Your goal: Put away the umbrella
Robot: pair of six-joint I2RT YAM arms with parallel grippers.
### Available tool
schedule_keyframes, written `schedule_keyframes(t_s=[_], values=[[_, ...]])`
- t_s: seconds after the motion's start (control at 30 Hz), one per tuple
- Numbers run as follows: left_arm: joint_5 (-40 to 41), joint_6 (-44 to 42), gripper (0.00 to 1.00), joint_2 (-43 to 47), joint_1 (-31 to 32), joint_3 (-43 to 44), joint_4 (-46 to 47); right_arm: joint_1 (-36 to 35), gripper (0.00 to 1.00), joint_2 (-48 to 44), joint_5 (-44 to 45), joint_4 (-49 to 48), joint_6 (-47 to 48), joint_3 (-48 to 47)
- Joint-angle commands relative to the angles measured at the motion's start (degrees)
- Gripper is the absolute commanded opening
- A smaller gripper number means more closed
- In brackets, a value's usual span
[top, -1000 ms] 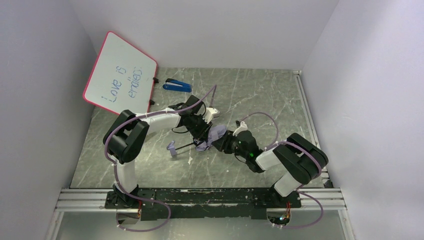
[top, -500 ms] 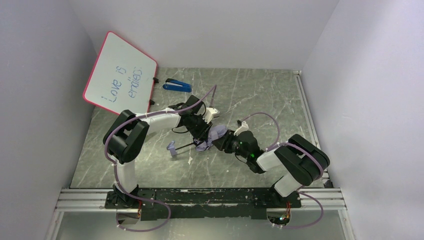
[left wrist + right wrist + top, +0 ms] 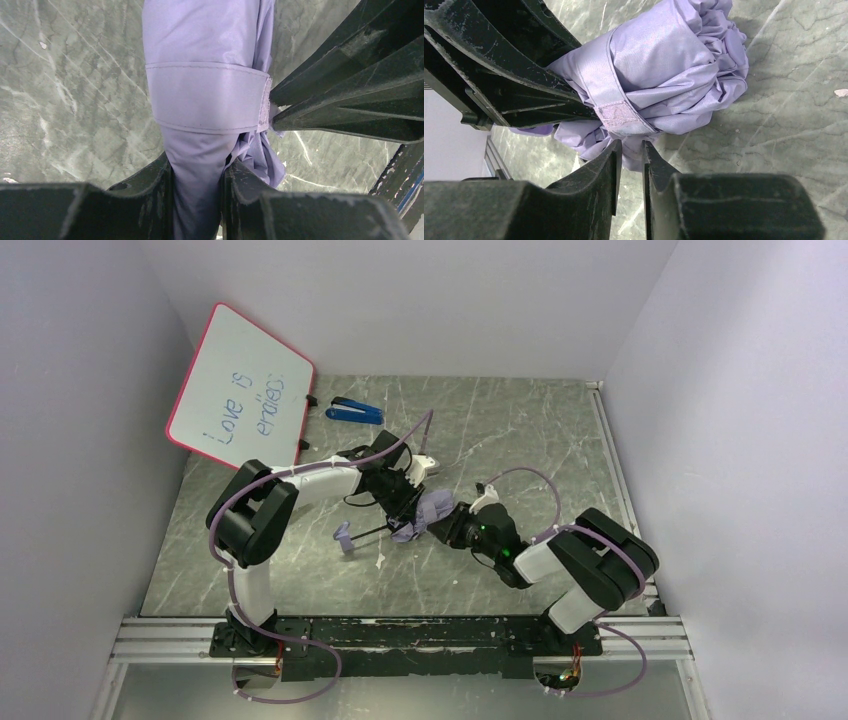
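One umbrella (image 3: 425, 510) at mid-tabletop (image 3: 520, 430) | left gripper (image 3: 197, 175) clamped on its strapped lilac canopy | right gripper (image 3: 630, 150) jaws nearly together at the fabric; I can't tell if it pinches.

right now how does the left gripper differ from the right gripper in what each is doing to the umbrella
The left gripper is clamped on the umbrella's bunched lilac fabric beside the strap. The right gripper shows only a narrow gap at the strap's tab, and I cannot tell if it pinches anything. The left gripper comes in from the far left, the right gripper from the near right. Both meet at the same bundle.
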State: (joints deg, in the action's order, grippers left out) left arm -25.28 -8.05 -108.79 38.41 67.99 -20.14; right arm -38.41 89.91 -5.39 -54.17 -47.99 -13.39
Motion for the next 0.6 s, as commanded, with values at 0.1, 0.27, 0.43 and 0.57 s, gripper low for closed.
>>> schedule_keyframes(t_s=[0.1, 0.27, 0.43, 0.57], values=[[8.21, 0.14, 0.05, -1.24, -0.27, -0.31, -4.51, 0.06, 0.24, 1.42, -2.24, -2.32, 1.52, -0.43], [8.26, -0.03, 0.05, -1.25, -0.27, -0.38, -4.65, -0.05, 0.25, 1.30, -1.59, 1.87, 5.80, -1.47], [8.23, 0.05, 0.05, -1.24, -0.27, -0.55, -4.47, -0.08, 0.38, 0.17, 0.61, 6.36, 10.16, -2.05], [8.18, 0.06, 0.05, -1.33, -0.29, -0.47, -4.53, -0.13, 0.44, 0.33, -0.23, 8.33, 13.14, -3.39]])
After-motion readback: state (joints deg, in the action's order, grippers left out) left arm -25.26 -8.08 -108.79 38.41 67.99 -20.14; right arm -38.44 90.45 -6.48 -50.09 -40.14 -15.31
